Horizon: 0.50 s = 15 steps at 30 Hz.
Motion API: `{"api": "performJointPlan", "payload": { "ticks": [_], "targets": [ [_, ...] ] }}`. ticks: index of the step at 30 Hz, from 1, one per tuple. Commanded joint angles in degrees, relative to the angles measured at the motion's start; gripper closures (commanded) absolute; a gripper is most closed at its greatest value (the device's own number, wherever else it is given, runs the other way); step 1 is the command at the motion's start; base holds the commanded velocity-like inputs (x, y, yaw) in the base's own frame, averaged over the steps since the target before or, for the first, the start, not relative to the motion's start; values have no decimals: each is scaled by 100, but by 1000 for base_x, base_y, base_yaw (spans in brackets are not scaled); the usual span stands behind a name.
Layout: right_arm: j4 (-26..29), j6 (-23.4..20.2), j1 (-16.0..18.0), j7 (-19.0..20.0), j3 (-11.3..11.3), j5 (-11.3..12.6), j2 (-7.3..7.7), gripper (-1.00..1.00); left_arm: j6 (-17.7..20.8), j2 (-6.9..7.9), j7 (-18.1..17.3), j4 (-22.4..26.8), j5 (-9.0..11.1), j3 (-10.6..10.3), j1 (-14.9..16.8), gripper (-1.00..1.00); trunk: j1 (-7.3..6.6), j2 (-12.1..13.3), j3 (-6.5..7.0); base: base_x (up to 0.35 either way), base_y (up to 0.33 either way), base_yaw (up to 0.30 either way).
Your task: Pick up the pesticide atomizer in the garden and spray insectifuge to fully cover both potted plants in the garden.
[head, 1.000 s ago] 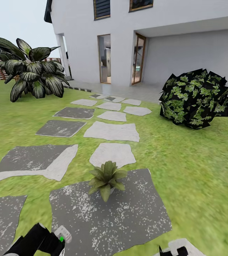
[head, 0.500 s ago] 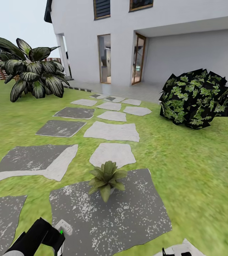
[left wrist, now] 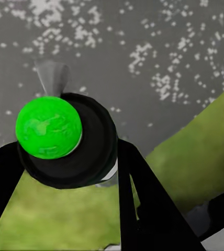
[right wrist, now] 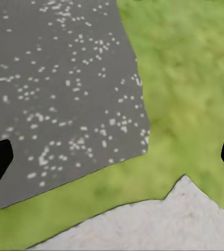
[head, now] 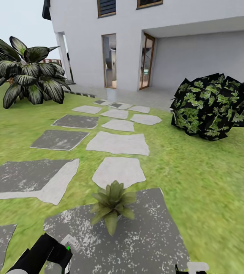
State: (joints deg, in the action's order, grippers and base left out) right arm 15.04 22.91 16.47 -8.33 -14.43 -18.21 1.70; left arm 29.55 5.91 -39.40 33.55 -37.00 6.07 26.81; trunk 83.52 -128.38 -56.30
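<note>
Everything in the head view has slid together since a second ago, the house rising out of frame and the stones drawing nearer, so it is the camera that has moved forward, not the things. One potted plant now sits lower and larger, standing just inside the far edge of a dark speckled stepping stone set in the green lawn. At the lower left corner the left gripper reaches in on its black arm, carrying the pesticide atomizer, whose small green dot faces roughly towards the plant. That seems a sensible carry for a spray that must land on the leaves, though the nozzle is probably still too far short of them. The right gripper just peeks in at the bottom edge. From the left wrist, the atomizer is seen end-on as a dark round body with a bright green ball and a pale grey spout. The black fingers are clenched against its sides, over speckled stone and grass. No label or writing can be read on it. From the right wrist, the right gripper is spread wide and carries nothing, its dark tips at the frame's edges. It hangs over the same dark stone, a strip of grass and a paler slab.
</note>
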Motion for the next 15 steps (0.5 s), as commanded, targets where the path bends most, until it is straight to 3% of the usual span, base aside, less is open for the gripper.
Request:
{"api": "performJointPlan", "payload": {
  "ticks": [1,2,15],
  "targets": [
    [-9,20,6,-20,-32,-60,-1,-100,18,-14,-45,12,-44,27,3,100,2,-2,-5,312,157,-230],
    [-27,20,6,-20,-29,-60,4,-100,15,-107,352,13,-40,7,9,100,2,-2,-5,5,20,-102],
    [-25,20,6,-20,-29,-60,6,-100,16,-116,362,11,-37,-1,9,100,2,-2,-5,17,2,-10]
  ]
}}
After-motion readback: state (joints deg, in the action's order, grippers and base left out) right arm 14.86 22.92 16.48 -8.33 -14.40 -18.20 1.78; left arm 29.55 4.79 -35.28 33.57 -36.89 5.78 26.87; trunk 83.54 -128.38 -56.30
